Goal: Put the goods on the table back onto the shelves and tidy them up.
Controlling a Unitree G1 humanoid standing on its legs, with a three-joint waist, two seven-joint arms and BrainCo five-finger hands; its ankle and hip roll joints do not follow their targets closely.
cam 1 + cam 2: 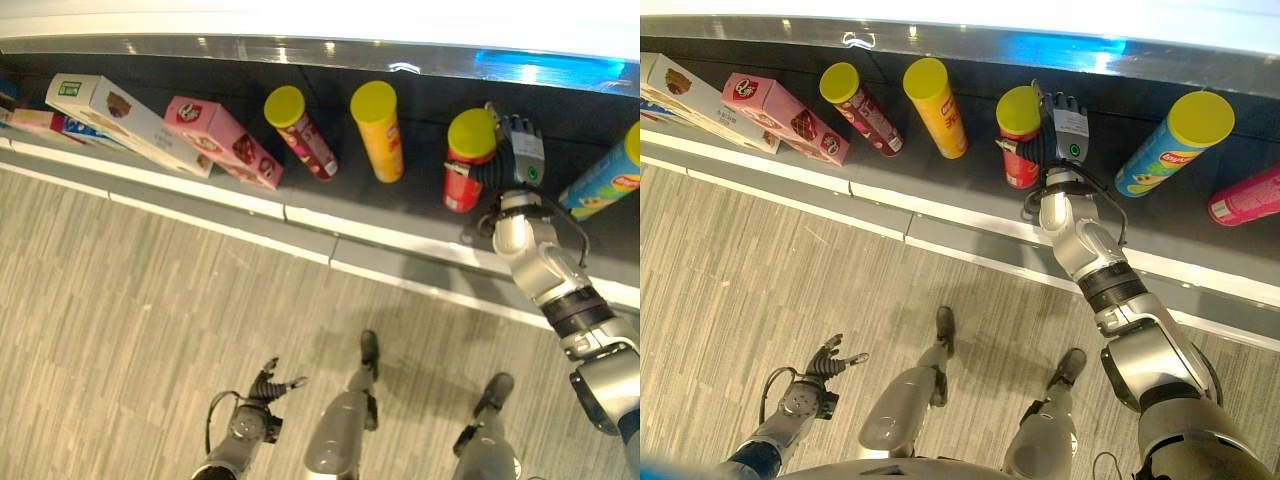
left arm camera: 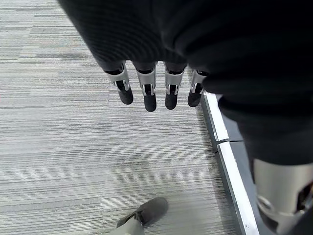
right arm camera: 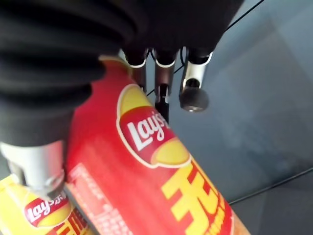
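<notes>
Red chip can (image 1: 464, 165) with yellow lid, right hand (image 1: 517, 150) clasped round it, left hand (image 1: 268, 386) slack, fingers apart

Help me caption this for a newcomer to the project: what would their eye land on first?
Probably the right hand, reaching onto the dark shelf and curled round a red can with a yellow lid. Next, the row of yellow-lidded cans beside it: an orange can, a maroon can and a blue can. The left hand hangs open low over the floor.
</notes>
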